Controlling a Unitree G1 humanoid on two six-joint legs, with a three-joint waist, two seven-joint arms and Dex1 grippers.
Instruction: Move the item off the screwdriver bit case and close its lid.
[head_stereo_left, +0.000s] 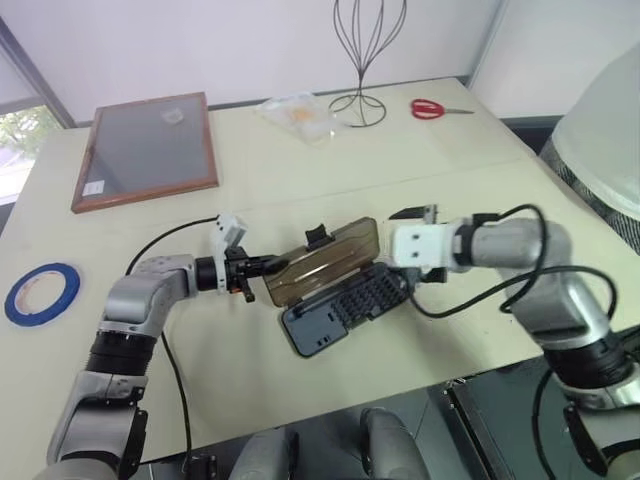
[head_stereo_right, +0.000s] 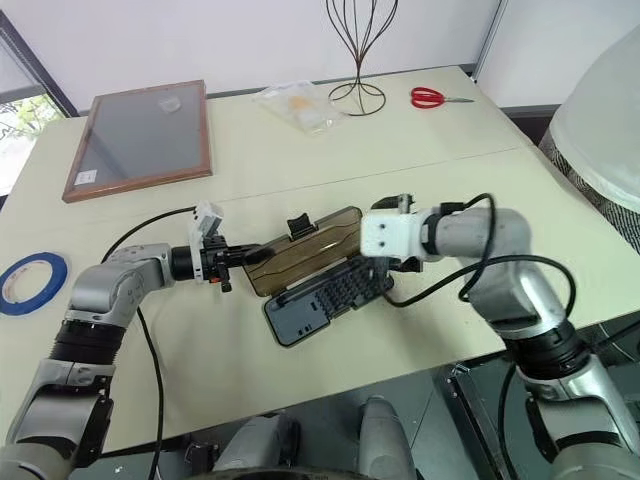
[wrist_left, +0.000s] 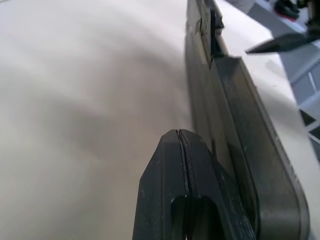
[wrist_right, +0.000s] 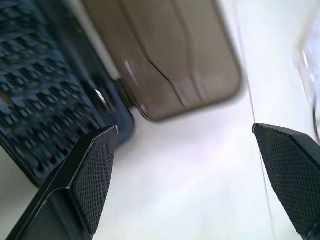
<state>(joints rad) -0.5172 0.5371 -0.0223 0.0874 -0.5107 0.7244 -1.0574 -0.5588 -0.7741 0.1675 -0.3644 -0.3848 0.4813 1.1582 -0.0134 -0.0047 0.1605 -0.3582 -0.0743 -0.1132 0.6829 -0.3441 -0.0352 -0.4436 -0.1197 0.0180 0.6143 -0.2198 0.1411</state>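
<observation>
The screwdriver bit case (head_stereo_left: 345, 310) lies open at the middle of the table, its grey tray of bits showing. Its smoky-brown lid (head_stereo_left: 325, 262) stands partly raised, with the black latch tab at its far edge. My left gripper (head_stereo_left: 268, 268) is shut, and its tip rests against the lid's left end; the left wrist view shows the closed fingers (wrist_left: 178, 150) alongside the lid (wrist_left: 240, 115). My right gripper (wrist_right: 184, 130) is open at the case's right end, with nothing between its fingers. The item, a blue tape ring (head_stereo_left: 42, 294), lies flat on the table far to the left.
A wooden-framed panel (head_stereo_left: 148, 150) lies at the back left. A wire stand (head_stereo_left: 365, 60), a clear plastic bag (head_stereo_left: 297, 113) and red scissors (head_stereo_left: 432, 109) sit along the back. A white rounded object (head_stereo_left: 610, 130) stands beyond the table's right edge.
</observation>
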